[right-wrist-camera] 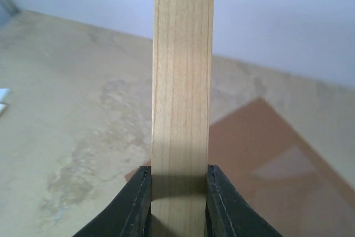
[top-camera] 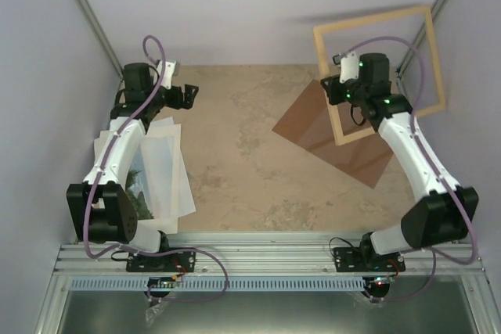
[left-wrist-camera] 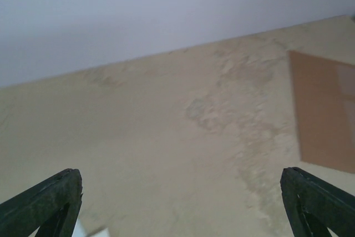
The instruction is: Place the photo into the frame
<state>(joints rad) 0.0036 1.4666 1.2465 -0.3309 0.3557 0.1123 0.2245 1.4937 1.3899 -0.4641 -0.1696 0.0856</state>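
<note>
The frame (top-camera: 434, 60), pale wood with a clear pane, is held tilted above the table at the far right. My right gripper (top-camera: 335, 87) is shut on its left edge. In the right wrist view the wooden strip (right-wrist-camera: 183, 81) stands upright between the closed fingers of my right gripper (right-wrist-camera: 178, 192). The photo (top-camera: 168, 170) lies flat at the near left, partly under my left arm, showing mostly white with a strip of green-brown print. My left gripper (top-camera: 186, 95) is open and empty beyond the photo, over bare table; its jaws are wide apart in the left wrist view (left-wrist-camera: 183, 209).
A flat brown backing board (top-camera: 337, 142) lies on the mottled beige table under and in front of the lifted frame; it also shows in the left wrist view (left-wrist-camera: 324, 115) and the right wrist view (right-wrist-camera: 266, 154). Pale walls close the table at the back and sides.
</note>
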